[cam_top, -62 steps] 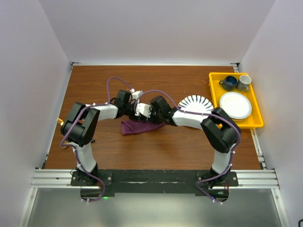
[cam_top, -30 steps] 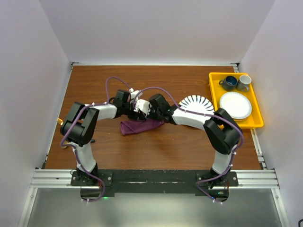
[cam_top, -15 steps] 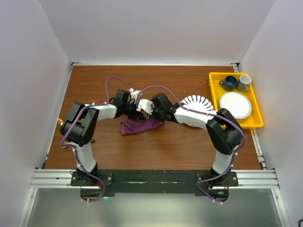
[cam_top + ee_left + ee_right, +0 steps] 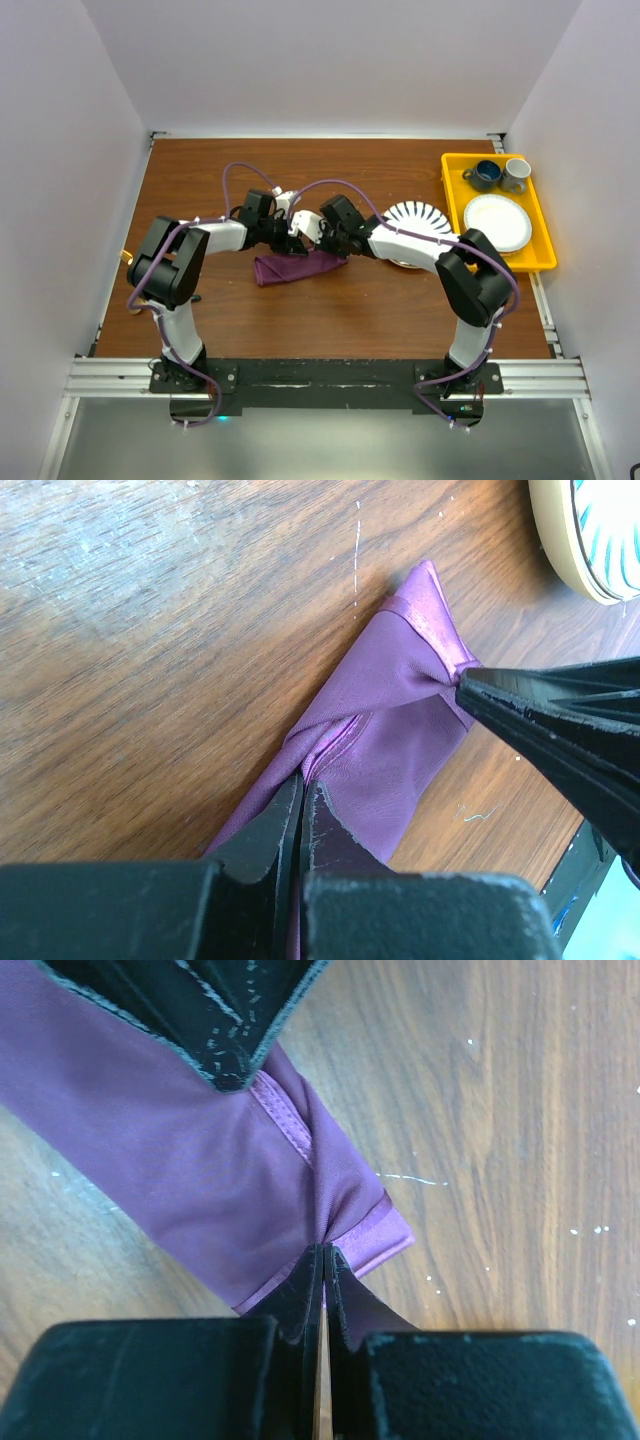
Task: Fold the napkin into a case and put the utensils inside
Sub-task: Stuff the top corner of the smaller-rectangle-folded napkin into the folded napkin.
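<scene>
Plum-purple cloth napkin (image 4: 295,267) lies on the brown wood-grain worktop (image 4: 400,300), left of centre, gathered into a narrow, slanting strip; not yet a tidy case, with one layer twisting over another along its length. Left gripper (image 4: 302,785): fingers fully closed, pinching a raised fold along the strip's hem. Right gripper (image 4: 323,1255): fingers likewise closed, nipping the cloth just inside its hemmed end, where the fabric puckers. The two pinches sit near each other on the same strip. Risks, as I judge them: both holds take only a thin ridge of slippery cloth, so any pull apart could slide the hem out of one pinch or drag the strip flat and undo the fold. With the fingertips this close, an inward move could knock them together. The right forearm passes just beside or over the white round plate with dark radial stripes (image 4: 420,213), so a sweep to the right could nudge it. Pose: both arms reach forward and bend inward, elbows out, wrists turned toward each other, fingers low at the worktop. A yellow plastic tray (image 4: 455,170) sits far right, well apart. A small gold glint (image 4: 127,257) at the left worktop edge may be one of the utensils; too small to tell.
</scene>
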